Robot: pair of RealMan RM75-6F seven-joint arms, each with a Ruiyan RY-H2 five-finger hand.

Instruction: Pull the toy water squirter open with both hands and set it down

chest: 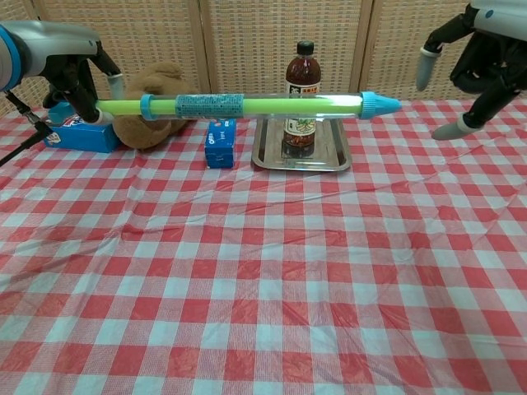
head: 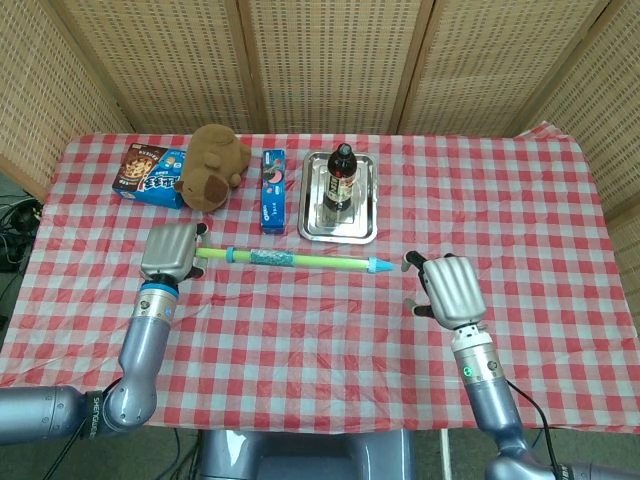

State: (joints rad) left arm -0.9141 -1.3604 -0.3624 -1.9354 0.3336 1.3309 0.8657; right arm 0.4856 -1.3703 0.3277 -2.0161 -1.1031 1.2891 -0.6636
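Silver hands (head: 455, 290), black fingers w/ grey tips, blue-grey arms.

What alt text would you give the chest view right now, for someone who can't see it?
The left hand holds one end of a green toy water squirter level above a red checked table, while the open right hand hangs apart from its blue tip. Behind stand a bottle on a metal tray, a plush toy and snack boxes.

Bottle (head: 341, 176) on tray (head: 361, 228), behind squirter (head: 300, 260); plush (head: 213, 165) left of box (head: 273, 190)
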